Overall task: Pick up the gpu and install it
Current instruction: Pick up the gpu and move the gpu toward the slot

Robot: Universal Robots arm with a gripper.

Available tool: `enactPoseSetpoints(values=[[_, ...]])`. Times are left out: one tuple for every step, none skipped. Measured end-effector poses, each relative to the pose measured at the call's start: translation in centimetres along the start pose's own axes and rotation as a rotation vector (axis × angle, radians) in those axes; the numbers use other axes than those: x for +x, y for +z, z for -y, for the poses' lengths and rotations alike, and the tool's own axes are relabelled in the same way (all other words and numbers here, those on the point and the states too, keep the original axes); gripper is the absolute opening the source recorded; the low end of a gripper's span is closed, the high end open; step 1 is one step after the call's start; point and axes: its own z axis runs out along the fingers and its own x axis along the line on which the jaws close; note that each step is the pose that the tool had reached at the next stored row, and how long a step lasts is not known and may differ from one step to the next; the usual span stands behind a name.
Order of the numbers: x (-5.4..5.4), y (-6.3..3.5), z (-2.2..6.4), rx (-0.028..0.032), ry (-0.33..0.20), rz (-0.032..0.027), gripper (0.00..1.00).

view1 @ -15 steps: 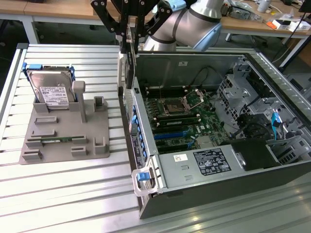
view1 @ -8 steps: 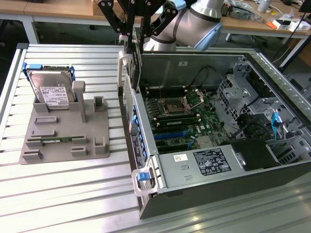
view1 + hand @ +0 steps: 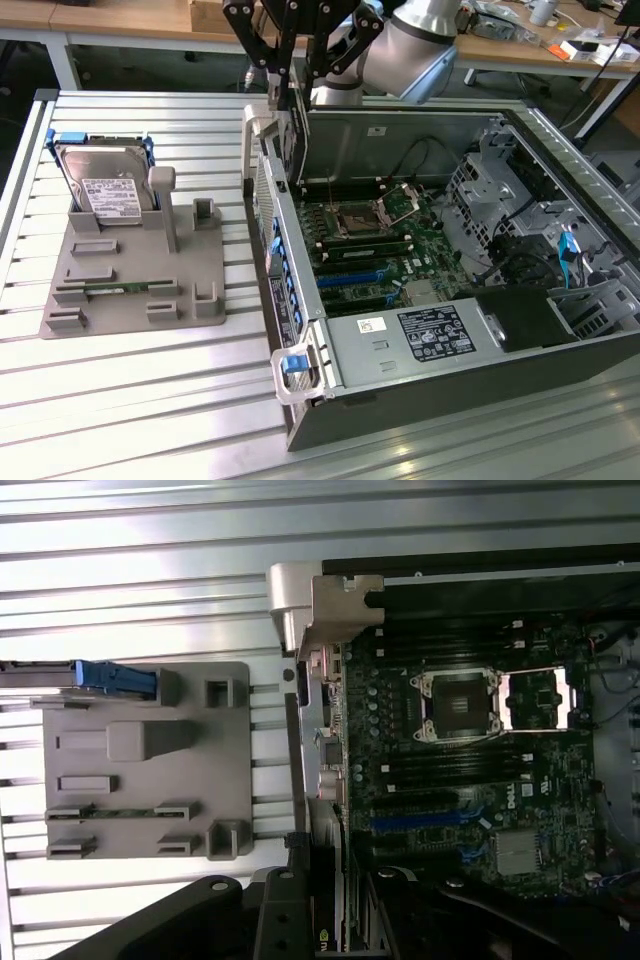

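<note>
— What is the claw doing?

— The claw [image 3: 288, 82] sits in the upper middle of the exterior view, clenched on the graphics card [image 3: 292, 140]. The card hangs upright and edge-on beneath it. The wrist view gives the same grip: the card's thin green edge runs between the black fingers [image 3: 288, 920].

— Where is the card against the computer?

— Over the rear wall of the open computer case [image 3: 400, 135], at its far corner, just beside the upper rim. Whether it touches that wall I cannot tell. It hangs above the motherboard [image 3: 440, 255], not yet seated in the blue slots [image 3: 350, 275] near the middle of the frame.

— What lies further out?

— Just above those slots is the processor socket [image 3: 358, 218] with its metal frame open. Lower, right of centre, a grey power supply [image 3: 400, 345] with a white label fills the near end of the case, and a blue latch [image 3: 293, 364] sits at the near corner, lower centre. On the exterior view's left, a grey holder [image 3: 190, 270] rests on the slatted metal table [image 3: 140, 410], well apart from the claw. A hard drive [image 3: 108, 190] with a white label stands upright in the holder's upper left part. A narrow green memory stick [image 3: 118, 288] lies flat in a groove toward its lower edge.
</note>
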Motion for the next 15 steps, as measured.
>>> enactPoseSetpoints(values=[[-0.2,0.01,-0.02,0.0,0.0,0.0,0.27],[-0.4,0.01,-0.03,0.0,0.0,0.0,0.27],[-0.6,0.02,-0.04,0.0,0.0,0.0,0.27],[-0.7,0.02,-0.06,0.0001,0.0,0.0,0.27],[-0.9,0.02,-0.07,0.0001,0.0,0.0,0.27],[-1.3,0.04,-0.1,0.0001,0.0,0.0,0.27],[-1.5,0.04,-0.12,0.0001,0.0,0.0,0.27],[-1.7,0.05,-0.13,0.0001,0.0,0.0,0.27],[-1.9,0.05,-0.14,0.0001,0.0,0.0,0.27],[-2.1,0.06,-0.16,0.0002,0.0,0.0,0.27],[-2.3,0.06,-0.17,0.0002,0.0,0.0,0.27],[-2.5,0.07,-0.19,0.0002,0.0,0.0,0.27],[-2.7,0.07,-0.2,0.0003,0.0,0.0,0.27],[-2.8,0.08,-0.21,0.0002,0.0,0.0,0.27],[-2.9,0.08,-0.22,0.0003,0.0,0.0,0.27]])
